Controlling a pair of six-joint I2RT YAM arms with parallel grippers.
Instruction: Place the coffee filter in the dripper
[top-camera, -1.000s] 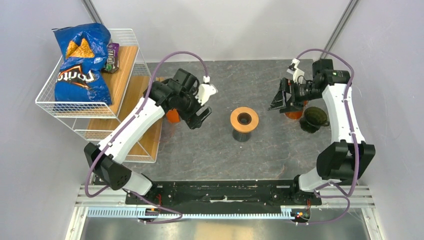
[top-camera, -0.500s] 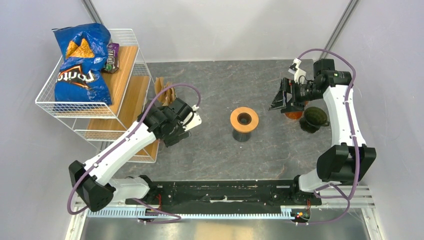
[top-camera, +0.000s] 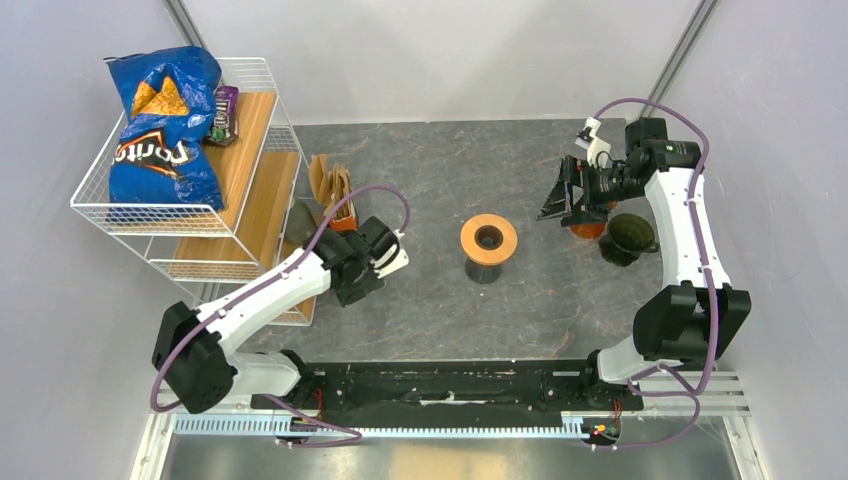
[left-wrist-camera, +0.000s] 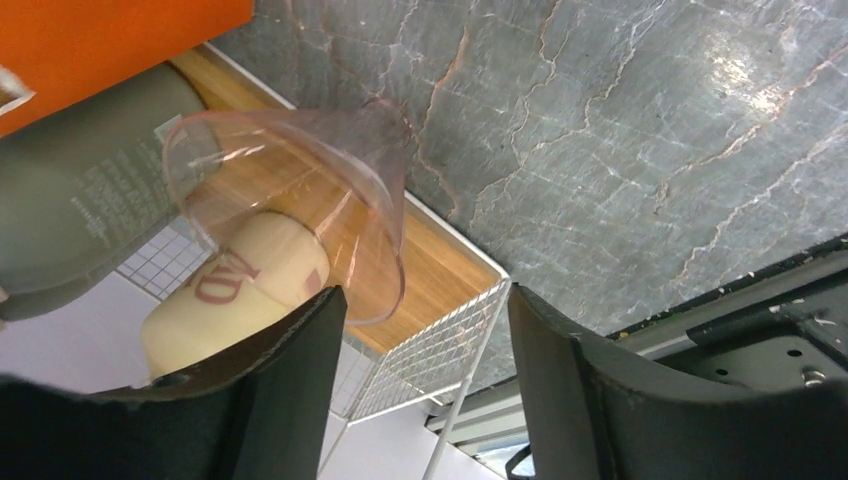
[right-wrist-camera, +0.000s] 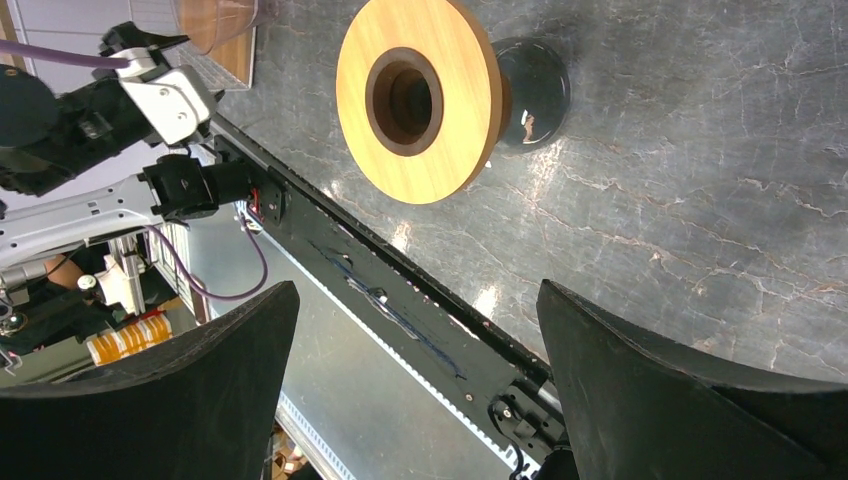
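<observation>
Brown paper coffee filters stand upright in an orange holder beside the shelf. A clear pink-tinted cone dripper stands upright on the table beside the shelf's lower wooden board, just ahead of my left gripper, which is open and empty. In the top view the left gripper is low, next to the shelf's corner. My right gripper is open and empty, held above the table to the right of the wooden ring stand. The stand also shows in the right wrist view.
A white wire shelf holds a blue chip bag. A grey-green bottle and a cream container lie by the clear dripper. A dark cone-shaped cup and an orange object sit under the right arm.
My left arm has drawn back from the table's middle and dropped low beside the shelf, uncovering the filters. The right arm has not moved.
</observation>
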